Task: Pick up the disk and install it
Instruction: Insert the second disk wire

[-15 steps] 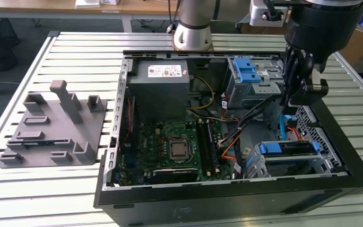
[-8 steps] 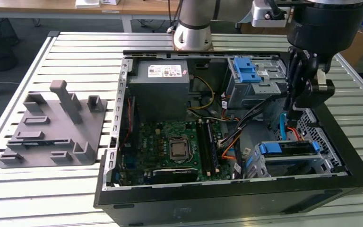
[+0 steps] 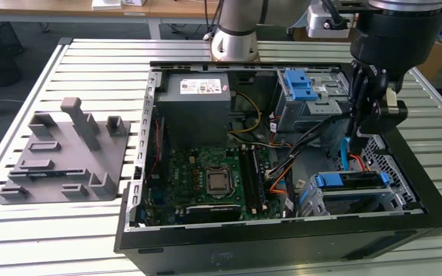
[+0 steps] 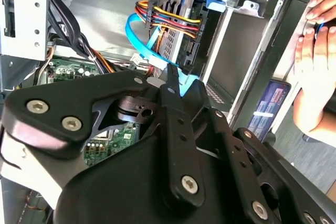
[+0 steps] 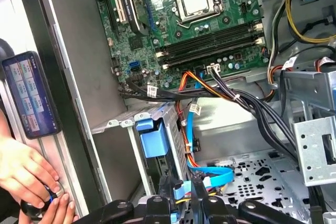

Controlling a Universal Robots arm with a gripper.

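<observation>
Slatted white metal formed the worktop [image 3: 75, 230], and on it an open black desktop computer case [image 3: 282, 244] lay on its side, with a grey moulded fixture block [image 3: 64, 155] resting well apart from it toward the exterior view's left. Inside the case sat a green motherboard [image 3: 205, 178], a grey power supply box [image 3: 196, 106] with a white sticker, and an upper grey drive cage [image 3: 305, 95] with a blue plastic latch. The disk [image 3: 350, 180], framed by its bright blue carrier bracket, sat in the lower drive cage near the case's front corner at the exterior view's right, with bundled cables running to it. The black gripper [image 3: 368, 129] hung inside the case just above and behind that cage, beside a light blue data cable [image 4: 152, 40]. The jaws were partly open. In the first wrist view, a person's hand [image 5: 23, 174] rested on the worktop beside the case, close to a phone [image 5: 30, 95] lying face up.
</observation>
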